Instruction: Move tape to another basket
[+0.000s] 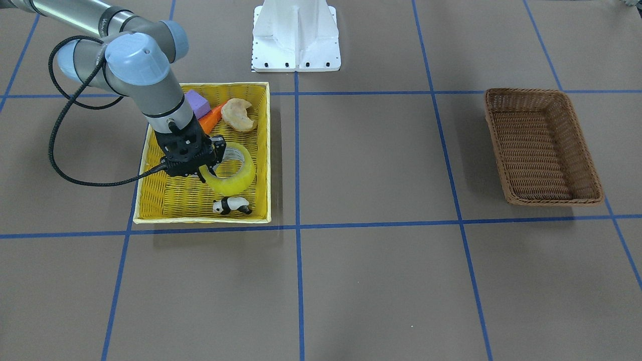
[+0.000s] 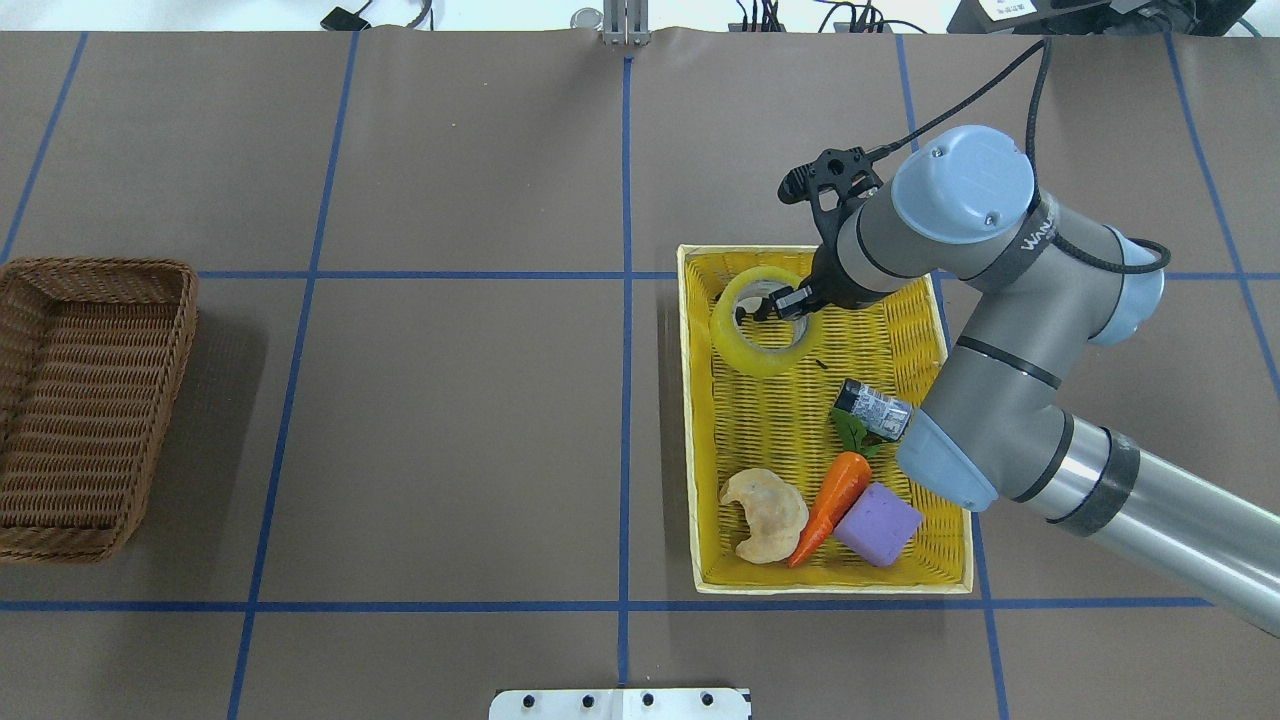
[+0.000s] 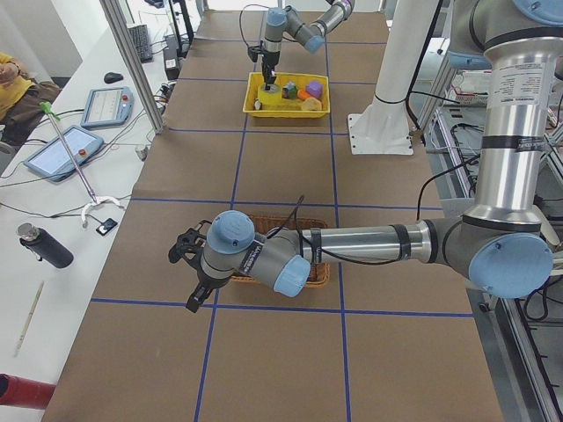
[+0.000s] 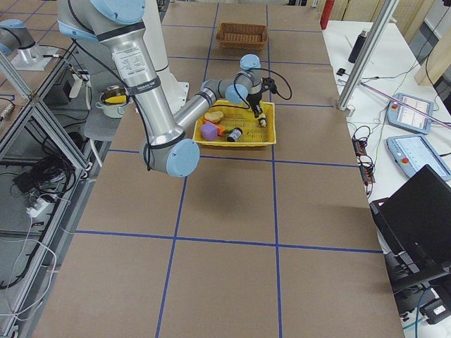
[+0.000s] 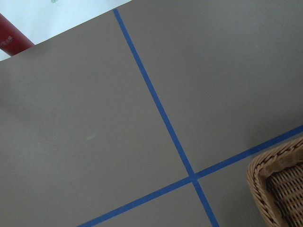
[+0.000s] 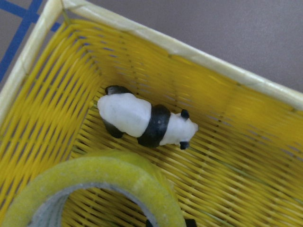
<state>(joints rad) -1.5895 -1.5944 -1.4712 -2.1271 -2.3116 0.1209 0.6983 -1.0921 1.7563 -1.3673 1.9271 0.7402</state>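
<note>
Tape (image 1: 231,183) is being lifted from the yellow basket (image 1: 269,150), hole facing up, and is being straddled by the right gripper (image 1: 210,159). One finger is being held inside the core, the other outside the wall on the right arm's side. That wall is being squeezed. The roll is showing translucent yellowish, with a white printed core, and a panda (image 1: 230,205) is lying near it. Well apart, the basket (image 1: 551,199) is being flanked by the left gripper (image 3: 189,268), whose fingers are open. A long carry is being judged necessary.
</note>
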